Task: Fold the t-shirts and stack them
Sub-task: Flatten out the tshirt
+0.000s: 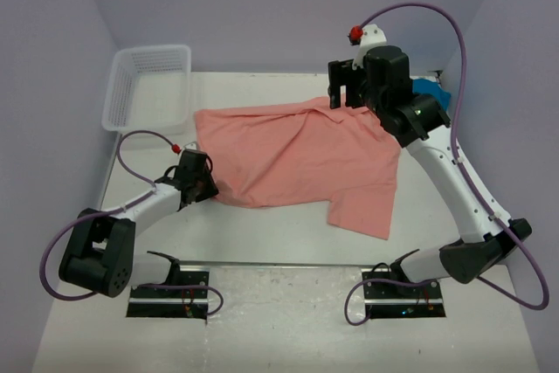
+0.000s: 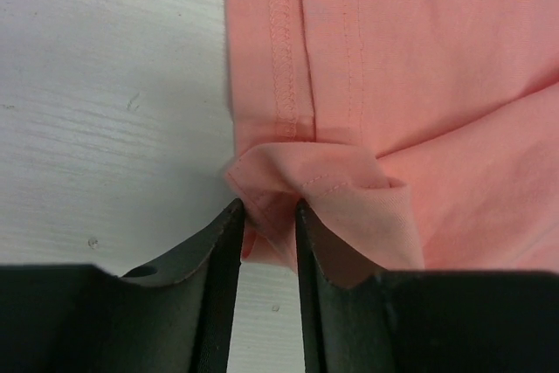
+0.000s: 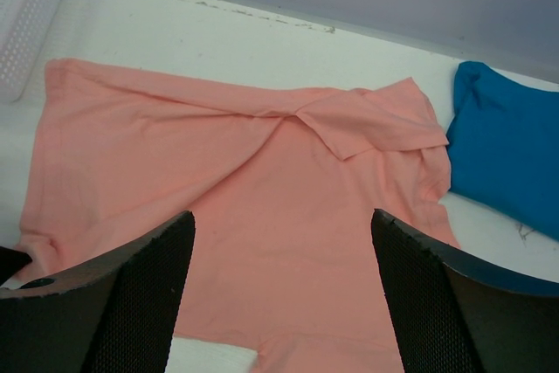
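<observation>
Left jaws: we are pinching a bunched corner of the salmon-pink cloth t-shirt | right jaws: we are holding them wide open above it | teal-blue cloth t-shirt lying alongside

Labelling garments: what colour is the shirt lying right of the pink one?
Teal-blue shirt; right wrist view shows it best.

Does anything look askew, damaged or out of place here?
The salmon-pink t-shirt lies crooked and rumpled, with one sleeve flipped over onto its body and its hem corner bunched in the left hand. The teal-blue t-shirt lies apart at the far right. Nothing looks damaged.
</observation>
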You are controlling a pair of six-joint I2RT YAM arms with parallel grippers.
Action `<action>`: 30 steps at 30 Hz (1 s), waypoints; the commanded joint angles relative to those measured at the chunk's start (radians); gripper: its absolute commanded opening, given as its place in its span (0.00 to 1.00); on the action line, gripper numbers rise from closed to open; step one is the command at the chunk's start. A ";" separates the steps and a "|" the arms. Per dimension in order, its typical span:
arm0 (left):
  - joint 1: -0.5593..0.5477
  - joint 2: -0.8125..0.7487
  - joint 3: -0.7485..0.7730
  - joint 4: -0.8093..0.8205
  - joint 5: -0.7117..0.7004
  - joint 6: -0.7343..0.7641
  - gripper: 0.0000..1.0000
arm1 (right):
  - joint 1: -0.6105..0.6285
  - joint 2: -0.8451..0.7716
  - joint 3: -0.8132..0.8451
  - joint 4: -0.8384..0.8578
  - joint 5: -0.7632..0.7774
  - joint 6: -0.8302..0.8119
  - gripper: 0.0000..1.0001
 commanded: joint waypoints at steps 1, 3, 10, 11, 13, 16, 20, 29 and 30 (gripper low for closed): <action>0.014 0.012 0.005 0.030 0.004 0.018 0.31 | 0.008 -0.003 0.000 0.013 0.022 0.003 0.82; 0.015 0.007 0.014 0.018 -0.003 0.021 0.29 | 0.009 0.002 -0.002 0.011 0.025 0.003 0.83; 0.014 -0.102 0.068 -0.123 -0.062 0.005 0.00 | 0.017 0.027 -0.029 -0.067 0.158 0.162 0.82; 0.012 -0.144 0.075 -0.176 -0.085 0.004 0.00 | 0.017 0.028 -0.051 -0.101 0.187 0.199 0.82; 0.012 -0.189 0.105 -0.226 -0.108 0.001 0.00 | 0.015 0.031 -0.135 -0.133 0.204 0.304 0.82; 0.006 -0.266 0.147 -0.310 -0.166 -0.008 0.00 | 0.025 0.007 -0.304 -0.133 0.099 0.417 0.79; -0.006 -0.336 0.201 -0.414 -0.307 -0.028 0.00 | 0.060 -0.074 -0.456 -0.159 0.137 0.524 0.80; 0.004 -0.373 0.376 -0.759 -0.727 -0.321 0.00 | 0.060 -0.141 -0.514 -0.240 0.138 0.569 0.80; 0.007 -0.366 0.414 -0.781 -0.747 -0.334 0.00 | 0.063 -0.142 -0.525 -0.240 0.134 0.570 0.80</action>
